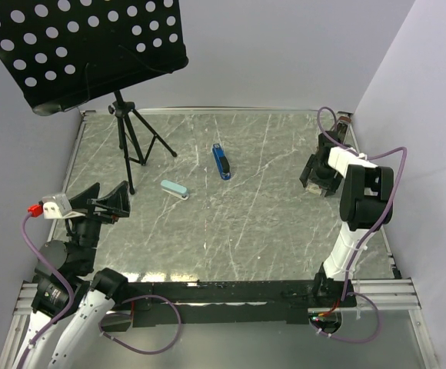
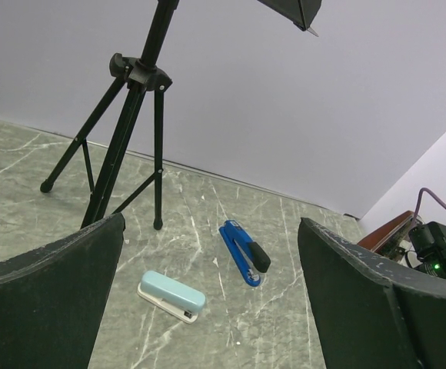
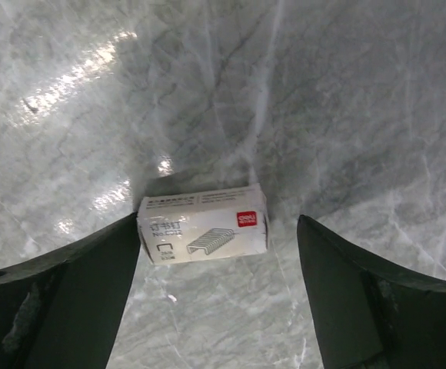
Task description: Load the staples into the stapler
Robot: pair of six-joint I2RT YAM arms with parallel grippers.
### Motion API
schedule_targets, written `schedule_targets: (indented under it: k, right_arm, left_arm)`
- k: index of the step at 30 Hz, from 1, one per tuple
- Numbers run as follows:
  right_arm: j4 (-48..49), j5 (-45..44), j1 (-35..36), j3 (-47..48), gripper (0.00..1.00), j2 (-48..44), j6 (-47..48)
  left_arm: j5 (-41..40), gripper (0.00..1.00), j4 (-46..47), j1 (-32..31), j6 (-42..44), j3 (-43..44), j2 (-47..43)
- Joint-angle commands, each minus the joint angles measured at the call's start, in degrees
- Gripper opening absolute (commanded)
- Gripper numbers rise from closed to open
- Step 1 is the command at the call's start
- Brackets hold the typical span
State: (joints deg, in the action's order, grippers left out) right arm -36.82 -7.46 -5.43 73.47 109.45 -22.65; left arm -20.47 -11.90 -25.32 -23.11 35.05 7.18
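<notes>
The dark blue stapler (image 1: 221, 161) lies shut on the marble table, far centre, and the left wrist view shows the stapler (image 2: 244, 254) ahead. My left gripper (image 1: 104, 201) hovers open near the left edge, empty; from its wrist the left gripper (image 2: 211, 224) spans wide. My right gripper (image 1: 321, 181) is low at the far right, open astride a small white staples box (image 3: 202, 224) with a red logo. The right gripper (image 3: 219, 223) has its left finger (image 3: 92, 292) at the box's end, the right finger apart. The staples themselves are hidden.
A pale blue stapler (image 1: 174, 190) lies left of the blue one, also the pale blue stapler (image 2: 171, 295) close ahead. A black music stand tripod (image 1: 131, 146) rises at the far left, its perforated desk (image 1: 84, 46) overhanging. White walls enclose the table.
</notes>
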Motion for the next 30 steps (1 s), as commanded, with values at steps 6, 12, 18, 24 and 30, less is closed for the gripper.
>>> schedule_targets:
  k: [6, 12, 18, 24, 30]
  right_arm:
    - [1.05, 2.28, -0.72, 2.29, 0.78, 2.26, 2.00]
    - [1.84, 2.63, -0.63, 0.45, 0.66, 0.16, 2.35]
    - [2.28, 3.25, 0.94, -2.45, 0.56, -3.09, 2.53]
    - [0.35, 1.84, 7.78, -4.74, 0.54, -6.61, 1.83]
    - [-1.41, 2.54, 19.39, -7.55, 0.54, -9.25, -1.60]
  left_arm:
    - [-0.01, 0.99, 0.74, -0.17, 1.14, 0.37, -0.06]
    - [0.17, 0.99, 0.65, -0.17, 0.97, 0.37, 0.03]
    - [0.43, 0.99, 0.39, 0.18, 0.79, 0.55, -0.06]
    - [0.87, 0.99, 0.21, 0.54, 0.61, 0.55, 0.47]
    - [1.83, 0.99, -0.23, 0.54, 0.26, 0.72, 1.78]
